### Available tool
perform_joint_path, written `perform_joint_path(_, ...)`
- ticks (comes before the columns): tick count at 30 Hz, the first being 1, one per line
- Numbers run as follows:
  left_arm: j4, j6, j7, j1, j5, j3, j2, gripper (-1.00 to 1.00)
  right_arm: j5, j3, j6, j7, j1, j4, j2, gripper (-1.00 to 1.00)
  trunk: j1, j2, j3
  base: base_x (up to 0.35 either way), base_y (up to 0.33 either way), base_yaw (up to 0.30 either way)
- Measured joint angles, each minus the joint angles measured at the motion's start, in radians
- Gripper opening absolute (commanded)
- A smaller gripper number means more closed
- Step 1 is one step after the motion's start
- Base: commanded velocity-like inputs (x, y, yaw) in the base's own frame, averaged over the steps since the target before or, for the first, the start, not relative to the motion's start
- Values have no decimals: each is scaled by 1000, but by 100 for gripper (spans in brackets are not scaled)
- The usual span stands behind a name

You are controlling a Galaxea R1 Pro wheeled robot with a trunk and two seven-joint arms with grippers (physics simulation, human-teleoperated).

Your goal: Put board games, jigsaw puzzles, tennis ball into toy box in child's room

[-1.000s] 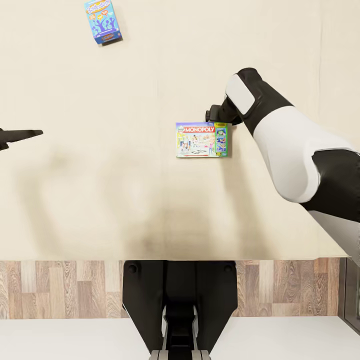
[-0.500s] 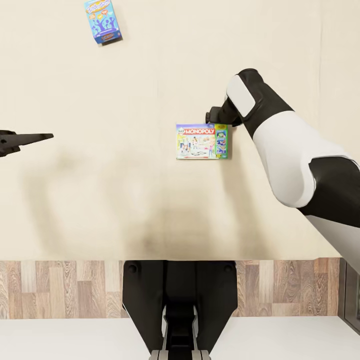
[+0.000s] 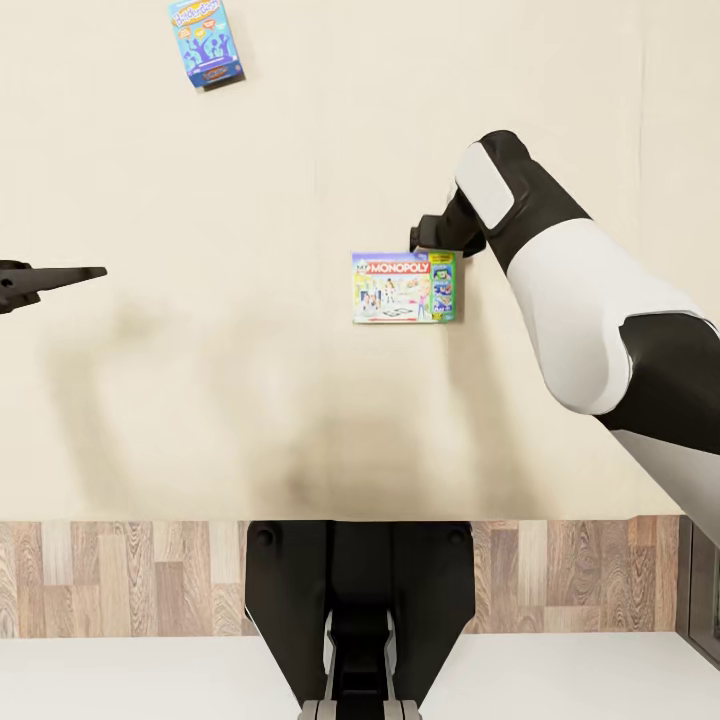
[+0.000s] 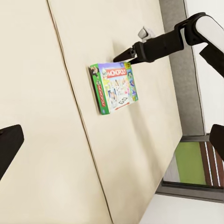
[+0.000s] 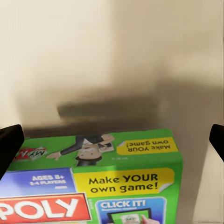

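A green Monopoly board game box [image 3: 404, 286] lies flat on the cream bed [image 3: 250, 180], near the middle. My right gripper [image 3: 420, 239] hovers at the box's far right corner, open, its dark fingertips [image 5: 10, 142] spread to either side of the box's green edge [image 5: 107, 149] with nothing held. The left wrist view shows the same box [image 4: 114, 87] from the side, with the right gripper [image 4: 127, 54] just beyond it. A blue board game box [image 3: 206, 42] lies at the far left of the bed. My left gripper [image 3: 70, 274] is open and empty, well left of the Monopoly box.
The bed's near edge meets a wood-pattern floor [image 3: 120, 575] in front of my black trunk [image 3: 360, 600]. A grey strip and a green patch [image 4: 189, 161] lie past the bed's far side in the left wrist view.
The Monopoly box has shifted slightly toward me while the right gripper stays at its far corner. My left gripper has moved a little to the right.
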Motion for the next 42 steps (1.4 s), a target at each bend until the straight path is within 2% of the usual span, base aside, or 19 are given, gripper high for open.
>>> perform_joint_path(42,0,0,0,0,0,3,1,100,-1,1,16,0,2,0,0,100,0,0,0,0,0,0)
